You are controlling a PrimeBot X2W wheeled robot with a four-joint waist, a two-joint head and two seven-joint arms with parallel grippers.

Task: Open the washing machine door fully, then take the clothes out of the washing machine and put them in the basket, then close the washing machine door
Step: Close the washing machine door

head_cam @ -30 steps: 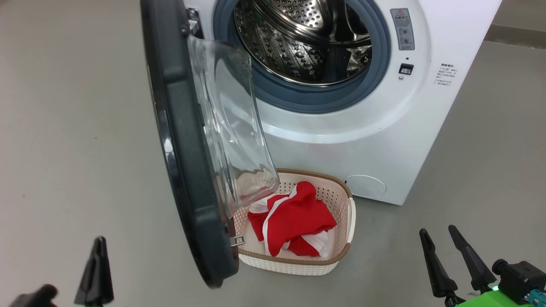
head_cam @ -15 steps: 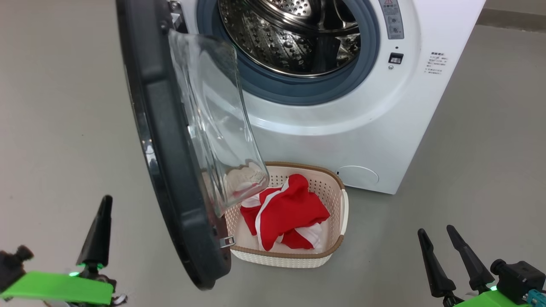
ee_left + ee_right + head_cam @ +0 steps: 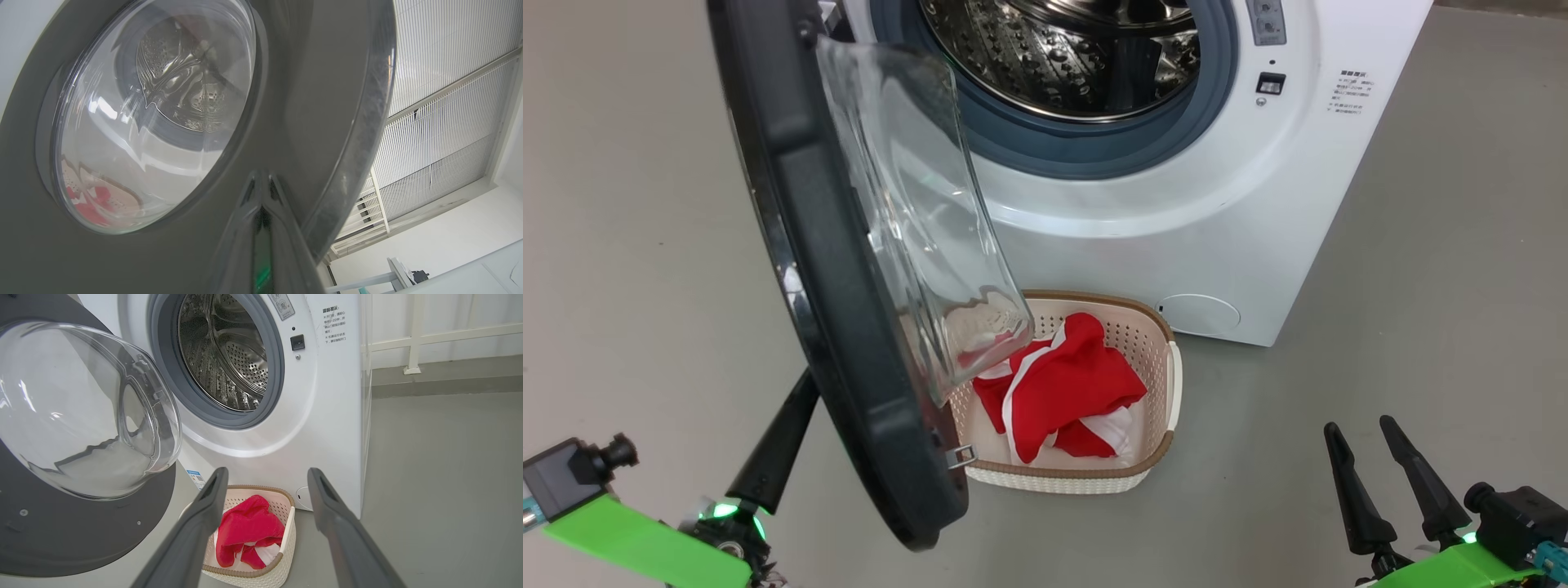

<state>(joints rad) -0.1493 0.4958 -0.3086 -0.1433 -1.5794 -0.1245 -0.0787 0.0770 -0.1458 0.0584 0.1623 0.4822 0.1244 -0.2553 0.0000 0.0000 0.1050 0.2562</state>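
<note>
The washing machine (image 3: 1176, 204) stands with its steel drum (image 3: 1078, 57) showing. The washing machine door (image 3: 825, 327) swings out to the left, its glass bowl (image 3: 915, 212) hanging over the basket (image 3: 1152, 465). The red and white clothes (image 3: 1062, 392) lie in the basket. My left gripper (image 3: 805, 392) is shut and empty, its tip behind the door's black rim. In the left wrist view the left gripper (image 3: 261, 181) sits against or just off the door's (image 3: 310, 81) glossy outer face. My right gripper (image 3: 1359, 426) is open and empty at the lower right, pointing towards the basket (image 3: 286, 522) and clothes (image 3: 249, 531).
Grey floor surrounds the machine, with free room to its right and in front of my right gripper (image 3: 267, 473). A small round white flap (image 3: 1199, 314) sits low on the machine, next to the basket. White railing posts (image 3: 412, 335) stand behind to the right.
The camera has shifted, so the machine sits further left and higher in the picture. My left gripper has risen and moved in behind the door's outer side. The right gripper has held still.
</note>
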